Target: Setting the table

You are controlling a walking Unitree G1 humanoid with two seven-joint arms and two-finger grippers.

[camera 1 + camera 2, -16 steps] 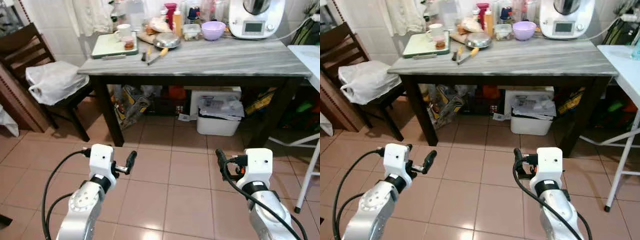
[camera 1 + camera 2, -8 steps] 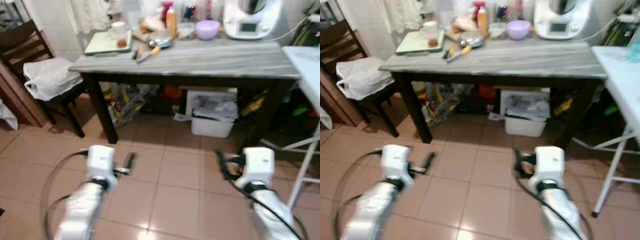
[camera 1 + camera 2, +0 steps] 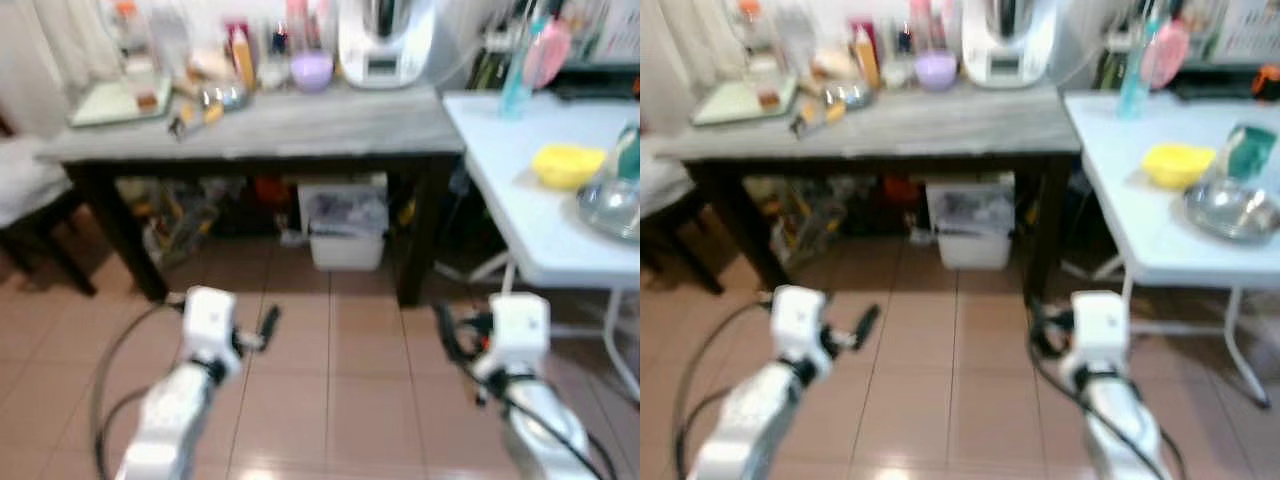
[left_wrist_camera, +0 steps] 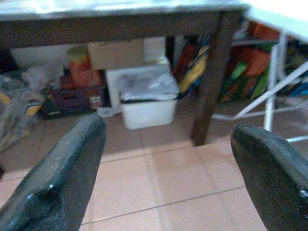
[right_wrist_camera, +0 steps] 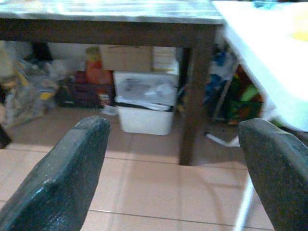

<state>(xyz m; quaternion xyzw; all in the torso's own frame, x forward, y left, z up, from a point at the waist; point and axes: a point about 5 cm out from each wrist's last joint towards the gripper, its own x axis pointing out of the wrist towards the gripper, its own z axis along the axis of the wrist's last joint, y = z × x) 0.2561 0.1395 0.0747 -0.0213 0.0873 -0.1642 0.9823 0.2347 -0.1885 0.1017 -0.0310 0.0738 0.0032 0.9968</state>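
- Left gripper (image 4: 166, 159): fingers spread wide, nothing between them. It is carried at about table-top height over the tiled floor (image 3: 330, 400), pointing at the grey table (image 3: 250, 125) ahead.
- Right gripper (image 5: 175, 163): fingers likewise spread wide and empty, carried a little above table-top height, aimed at the table leg (image 5: 195, 96) and the white bin (image 5: 147, 103) under the table.
- Both head views are blurred; the robot is judged to be walking or turning.
- Candidate tableware sits on the white table (image 3: 1120, 190), ahead and to the right of the right gripper, well apart and slightly below it: a steel bowl (image 3: 1230, 210), a yellow item (image 3: 1177, 163) (bowl or cloth, cannot tell) and a teal item (image 3: 1245, 150) too blurred to identify.
- More ware lies on the grey table, far ahead of the left gripper and at about its height: a purple bowl (image 3: 312, 70), a pale tray (image 3: 115, 100) and small cutlery-like pieces (image 3: 195, 115), details too soft to read.
- Which items the task wants is not shown; the steel bowl is judged the closest reach for the right gripper.
- Handling judgement, steel bowl: light, rigid, not fragile, but smooth and likely slippery. Best hold is a pinch across the rim, one finger inside and one outside; the curved wall would slide out.
- Handling judgement, purple bowl: probably plastic, light; the same rim pinch applies.
- Risk: a shallow bowl may tip when lifted by one edge, so lift it slowly.
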